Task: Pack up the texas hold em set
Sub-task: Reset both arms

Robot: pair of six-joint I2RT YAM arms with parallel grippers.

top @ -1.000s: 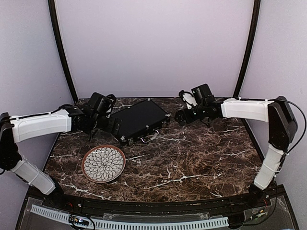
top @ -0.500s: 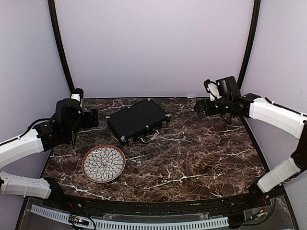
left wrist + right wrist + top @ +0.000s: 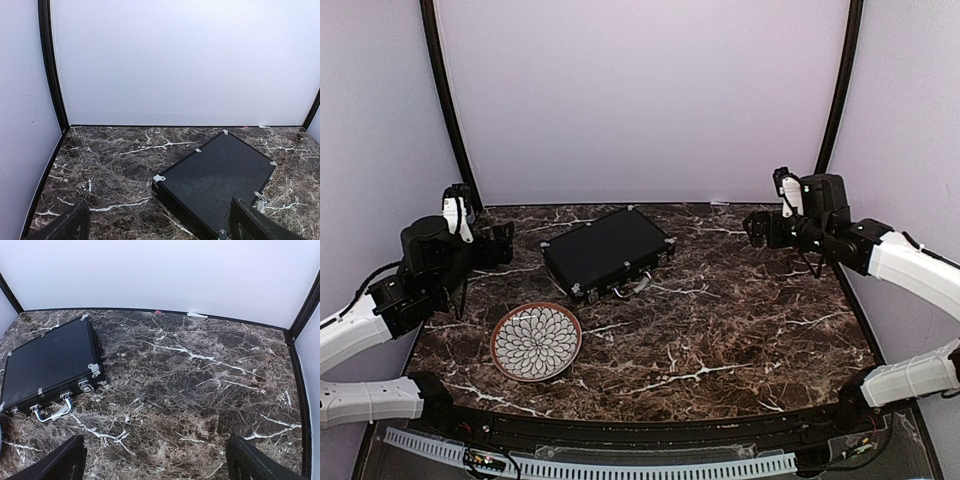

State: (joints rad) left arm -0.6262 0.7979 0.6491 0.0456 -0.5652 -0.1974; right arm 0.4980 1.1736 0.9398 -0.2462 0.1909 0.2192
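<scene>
The texas hold em set shows as a black briefcase point(image 3: 608, 252) with silver corners, lying flat and closed at the back middle of the marble table point(image 3: 720, 320). Its handle point(image 3: 52, 412) and latches face the front. My left gripper point(image 3: 500, 243) hovers open at the table's left edge, well apart from the case point(image 3: 220, 175). At the right edge my right gripper point(image 3: 758, 228) also hovers open, far from the case point(image 3: 47, 362). In both wrist views the fingers stand wide with nothing between them: left gripper point(image 3: 159, 221), right gripper point(image 3: 155, 458).
A round white-patterned plate point(image 3: 536, 341) with a brown rim lies at the front left, just in front of the case. Pale walls with black corner posts point(image 3: 445, 100) close off the back and sides of the table.
Both arms have drawn back and up from the case, the left one to the left edge and the right one to the right edge. The case has not moved.
</scene>
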